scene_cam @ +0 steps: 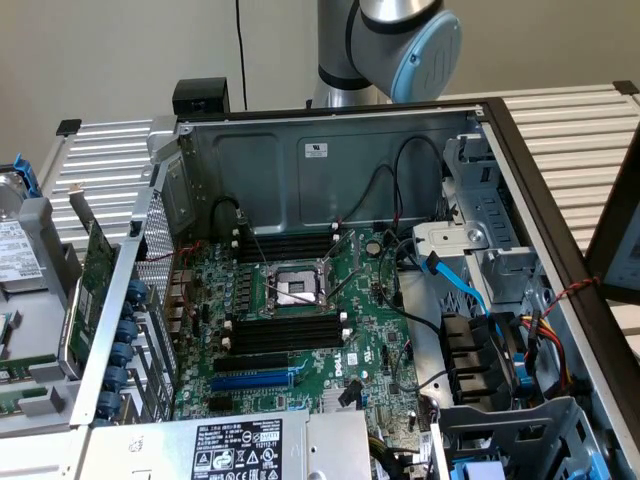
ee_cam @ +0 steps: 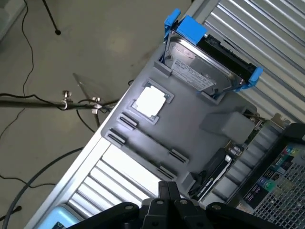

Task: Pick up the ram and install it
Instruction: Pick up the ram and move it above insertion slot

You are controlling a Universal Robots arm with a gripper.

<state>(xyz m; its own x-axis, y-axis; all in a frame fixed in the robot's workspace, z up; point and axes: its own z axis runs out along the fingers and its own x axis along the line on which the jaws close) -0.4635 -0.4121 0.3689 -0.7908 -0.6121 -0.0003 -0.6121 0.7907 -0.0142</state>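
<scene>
Claw (ee_cam: 167,187): fingers pressed together, nothing between them, hanging over gray tray (ee_cam: 190,124).
Ram (ee_cam: 213,172): probably the two thin sticks on edge in the paired tray clips, beside the white chip. Not certain.
Tray edges: hard drive (ee_cam: 200,67) in blue caddy (ee_cam: 190,26) at the far end, white chip (ee_cam: 151,101) mid-tray, slatted table (ee_cam: 128,171) alongside.
Exterior view: arm (scene_cam: 400,40) upper middle behind open case (scene_cam: 330,150). Memory slots (scene_cam: 285,335) flanking CPU socket (scene_cam: 297,288) are open from above. Expansion card (scene_cam: 95,270) at the exterior view's left.
</scene>
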